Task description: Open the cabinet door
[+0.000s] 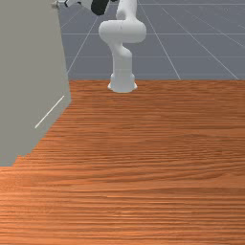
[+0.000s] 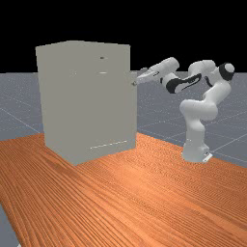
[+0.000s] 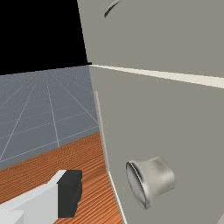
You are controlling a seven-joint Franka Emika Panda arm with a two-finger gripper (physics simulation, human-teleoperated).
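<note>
The cabinet point(image 2: 87, 101) stands on the tabletop point(image 2: 120, 202), by its back corner in the far view. Its door point(image 3: 183, 127) looks shut. The tool point(image 2: 138, 80) is spread near the knob point(image 3: 161, 178). Grabbing and pulling are left.

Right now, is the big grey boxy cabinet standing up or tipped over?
Standing up. In the far view, the grey cabinet rises upright from the orange-brown wooden table, its base flat.

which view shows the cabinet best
The far view: the whole cabinet fits in there, standing on the table. The front view cuts it off at its top and left, and the wrist view gives a close-up of part of it, with a round knob.
</note>
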